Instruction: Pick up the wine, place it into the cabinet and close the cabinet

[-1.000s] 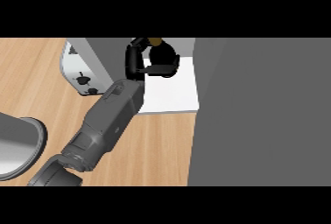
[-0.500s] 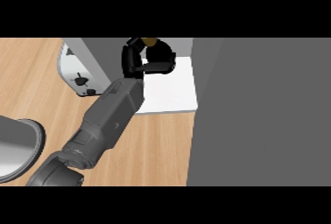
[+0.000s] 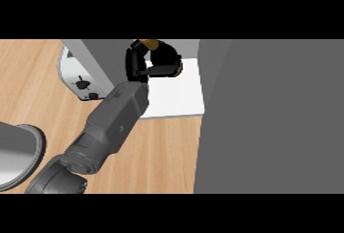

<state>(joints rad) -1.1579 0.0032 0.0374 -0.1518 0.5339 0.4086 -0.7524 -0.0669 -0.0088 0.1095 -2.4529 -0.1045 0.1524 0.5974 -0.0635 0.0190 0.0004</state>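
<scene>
1. Fingers (image 3: 164, 69) of my left hand (image 3: 144, 63) are curled round the wine (image 3: 151, 44), at the upper middle of the frame; its gold-brown top and part of its black body show, the rest is hidden by the grip.
2. My left forearm (image 3: 114, 120) runs on a slant from the lower left of the frame up to that hand, crossing the wooden surface (image 3: 161, 150).
3. Hand and wine sit over the white cabinet floor (image 3: 178, 98), a pale panel whose front edge meets the wood just right of my forearm.
4. Right of the panel, a broad grey cabinet face (image 3: 275, 118) fills the whole right side of the frame, top to bottom; its left edge stands near my hand, with a strip of white open between them.
5. Left of my hand rises a grey upright wall (image 3: 94, 59); beside it, at the upper left, is a metal appliance with black knobs (image 3: 77, 82).
6. A round metal rim (image 3: 23, 154) sits at the lower left edge, close to my elbow.
7. Open wood lies at the left and below the panel.
</scene>
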